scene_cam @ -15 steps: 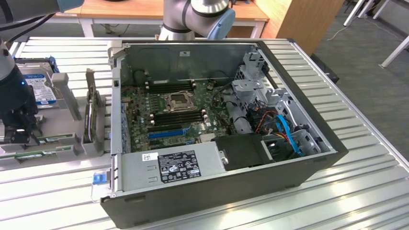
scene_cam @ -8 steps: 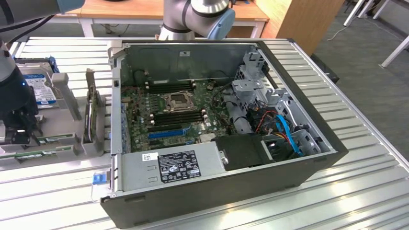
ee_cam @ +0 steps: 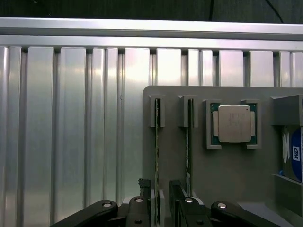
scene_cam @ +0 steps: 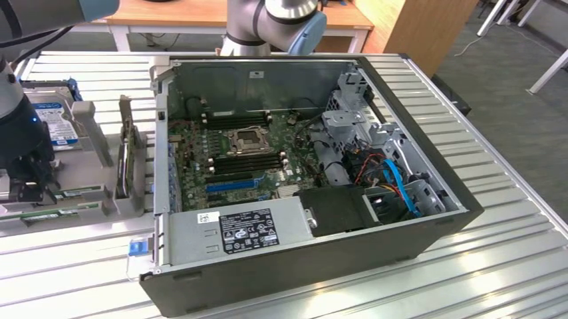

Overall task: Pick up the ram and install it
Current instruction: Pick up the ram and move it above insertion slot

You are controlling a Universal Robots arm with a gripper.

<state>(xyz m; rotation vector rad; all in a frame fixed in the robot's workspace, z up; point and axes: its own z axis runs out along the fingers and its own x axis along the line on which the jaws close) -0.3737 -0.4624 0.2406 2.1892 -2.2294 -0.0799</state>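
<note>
Ribbed aluminium table (scene_cam: 497, 266), long parallel slats, bright and reflective. Grey carpet floor (scene_cam: 523, 113) and a wooden desk (scene_cam: 213, 13) behind.

Black steel computer case (scene_cam: 417, 249) lies on its side, cover off. Square green motherboard (scene_cam: 239, 156) sits flat inside. Boxy grey power supply (scene_cam: 249, 229) with a black label at the near edge. Blue cables (scene_cam: 404, 189) toward the exterior view's right.

To the exterior view's left of the case: matt grey plastic holder (ee_cam: 227, 184), a flat plate with raised notched brackets. It carries a square, metal-capped processor (ee_cam: 234, 124) in a corner frame and a hard drive (ee_cam: 297, 158) with a blue-and-white label.

Ram (ee_cam: 157, 151) stands on edge in the holder, seen from above as a thin green line. Long axis runs parallel to the table slats. One end is seated in a notched bracket; the other end lies between the claw's fingers (ee_cam: 144, 189). Second stick (ee_cam: 189, 142) stands just beside it, parallel, in its own bracket.

Claw (ee_cam: 160, 201): black jointed linkage with silver pivot pins. Jaws stand wide, one finger on each side of the ram, a narrow gap showing on either side, nothing clamped. One of the fingers sits between the two sticks.

Arm (scene_cam: 266, 23), a grey tube with a blue joint cap, rises behind the case.
</note>
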